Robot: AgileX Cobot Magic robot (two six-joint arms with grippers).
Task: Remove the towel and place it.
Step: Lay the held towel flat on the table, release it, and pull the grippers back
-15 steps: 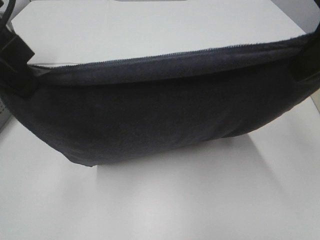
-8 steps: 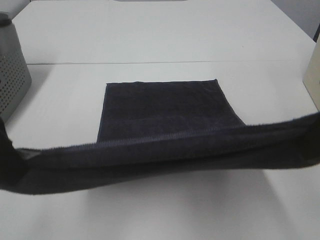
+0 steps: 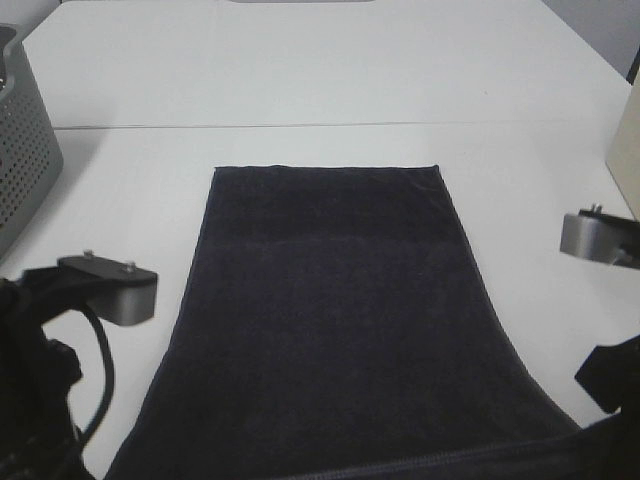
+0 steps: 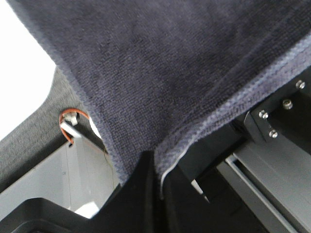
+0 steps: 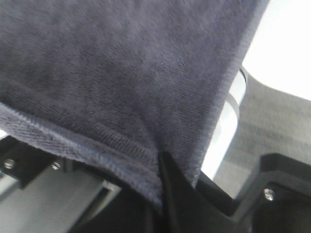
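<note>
The dark navy towel (image 3: 330, 300) lies lengthwise on the white table (image 3: 300, 70), its far end flat and its near end stretched toward the front edge. My left gripper (image 4: 155, 167) is shut on the near left corner of the towel (image 4: 160, 63). My right gripper (image 5: 158, 167) is shut on the near right corner of the towel (image 5: 116, 63). In the exterior view both arms sit at the bottom corners: the left arm (image 3: 60, 340) and the right arm (image 3: 605, 300); the left fingertips are out of frame there.
A grey perforated basket (image 3: 20, 150) stands at the far left. A beige box edge (image 3: 625, 150) shows at the right edge. A seam (image 3: 330, 125) runs across the table behind the towel.
Both grippers have pulled the held edge down and toward the front. The towel went from hanging high in front of the camera to lying spread along the table.
</note>
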